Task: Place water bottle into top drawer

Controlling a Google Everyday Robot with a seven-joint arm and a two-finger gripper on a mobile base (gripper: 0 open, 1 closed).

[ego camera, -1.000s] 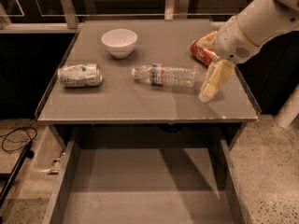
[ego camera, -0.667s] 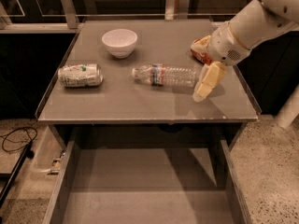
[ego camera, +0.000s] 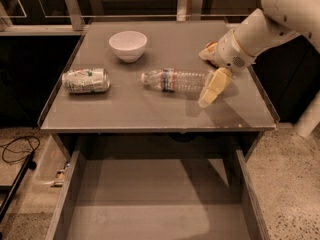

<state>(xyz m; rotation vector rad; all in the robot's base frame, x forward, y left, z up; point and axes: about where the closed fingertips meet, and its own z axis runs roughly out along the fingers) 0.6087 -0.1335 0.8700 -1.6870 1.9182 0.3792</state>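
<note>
Shows the water bottle point(ego camera: 175, 80) lying on its side near the middle of the grey tabletop point(ego camera: 150, 111), with the white cap pointing left, the label band close to the cap end and the clear ribbed body running off to the right. Puts the gripper point(ego camera: 207, 98) just beside the bottle's base end, on the right, angled down and leftward from a white arm point(ego camera: 260, 26) that enters from the upper right corner. Has the gripper parted, but cannot tell whether it touches the bottle. Reveals a reddish object point(ego camera: 206, 52) partly hidden behind the wrist, toward the right rear of the table. Sets a crushed silver-green can point(ego camera: 85, 80) on its side well left of the bottle, near the left edge, and a white bowl point(ego camera: 128, 45) upright farther back. Below the front edge, finds the top drawer point(ego camera: 150, 204) pulled out, wide and shallow, with a flat grey bottom and low side walls. Has the bottle on the tabletop, outside the drawer. Includes a dark cable point(ego camera: 15, 151) on the floor at left.
</note>
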